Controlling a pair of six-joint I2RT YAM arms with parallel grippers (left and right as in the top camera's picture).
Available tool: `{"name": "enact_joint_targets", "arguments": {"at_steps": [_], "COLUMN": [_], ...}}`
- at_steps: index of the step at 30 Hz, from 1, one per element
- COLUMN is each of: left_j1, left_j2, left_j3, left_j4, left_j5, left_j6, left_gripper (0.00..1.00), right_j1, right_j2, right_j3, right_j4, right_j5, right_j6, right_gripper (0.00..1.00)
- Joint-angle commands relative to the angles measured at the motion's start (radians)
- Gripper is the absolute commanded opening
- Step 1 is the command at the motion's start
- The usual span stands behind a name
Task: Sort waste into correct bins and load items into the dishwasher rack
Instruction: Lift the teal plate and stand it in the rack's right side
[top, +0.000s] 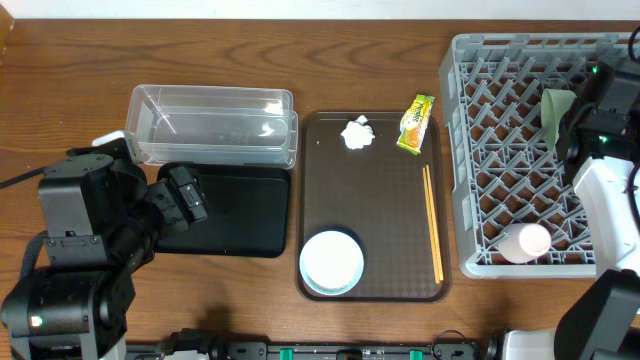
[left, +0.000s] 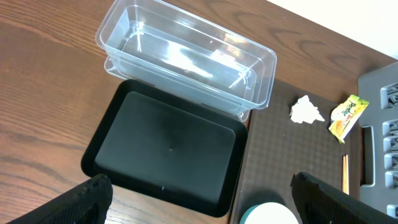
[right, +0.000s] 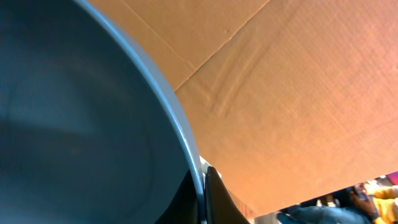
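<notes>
My left gripper (top: 186, 196) (left: 199, 194) is open and empty above the left edge of the black tray (top: 240, 215) (left: 168, 146). The clear tub (top: 212, 122) (left: 186, 59) stands behind it. My right gripper (top: 566, 128) (right: 204, 193) is shut on the rim of the mint-green bowl (top: 555, 115) (right: 74, 124), held on edge over the grey dishwasher rack (top: 500, 150). A pink cup (top: 527, 242) lies in the rack. On the brown serving tray are the tissue wad (top: 357, 133) (left: 306, 111), the wrapper (top: 416, 123) (left: 348, 117), chopsticks (top: 432, 220) and a white bowl (top: 332, 260) in the blue dish (top: 306, 279). No food scraps show.
The brown serving tray (top: 385, 230) lies between the two bins and the rack. The rack fills the right side of the table. Bare wooden table (top: 60, 100) shows at the left and back. A cardboard surface (right: 298, 93) fills the right wrist view behind the bowl.
</notes>
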Motion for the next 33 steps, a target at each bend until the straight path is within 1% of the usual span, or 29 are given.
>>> {"name": "enact_joint_targets", "arguments": {"at_steps": [1, 4, 10, 15, 23, 24, 26, 28, 29, 31, 33], "left_j1": [0.004, 0.004, 0.004, 0.004, 0.004, 0.004, 0.004, 0.004, 0.004, 0.004, 0.004], "left_j2": [-0.003, -0.003, -0.003, -0.003, -0.003, -0.003, -0.003, -0.003, -0.003, -0.003, -0.003], "left_j3": [0.007, 0.008, 0.007, 0.007, 0.007, 0.008, 0.008, 0.007, 0.008, 0.008, 0.007], "left_j4": [-0.003, -0.003, -0.003, -0.003, -0.003, -0.003, -0.003, -0.003, -0.003, -0.003, -0.003], "left_j5": [-0.012, -0.012, -0.012, -0.012, -0.012, -0.012, -0.012, -0.012, -0.012, -0.012, -0.012], "left_j6": [-0.001, -0.001, -0.001, -0.001, -0.001, -0.001, -0.001, -0.001, -0.001, -0.001, -0.001], "left_gripper": [0.94, 0.94, 0.94, 0.94, 0.94, 0.94, 0.94, 0.94, 0.94, 0.94, 0.95], "right_j1": [-0.035, -0.064, -0.097, -0.096, -0.062, -0.049, -0.025, -0.004, 0.003, 0.014, 0.023], "right_j2": [0.007, 0.013, 0.013, 0.044, 0.121, 0.122, 0.122, 0.122, 0.122, 0.120, 0.110], "right_j3": [0.008, 0.008, 0.008, 0.008, 0.008, 0.008, 0.008, 0.008, 0.008, 0.008, 0.008], "right_j4": [0.024, 0.055, 0.070, 0.139, 0.142, 0.142, 0.162, 0.191, 0.201, 0.217, 0.227], "right_j5": [0.057, 0.050, -0.069, -0.071, -0.067, -0.071, -0.079, -0.079, -0.079, -0.078, -0.078], "right_j6": [-0.063, -0.117, -0.227, -0.333, -0.346, -0.346, -0.342, -0.343, -0.343, -0.343, -0.343], "right_gripper": [0.01, 0.01, 0.01, 0.01, 0.02, 0.04, 0.16, 0.44, 0.50, 0.59, 0.64]}}
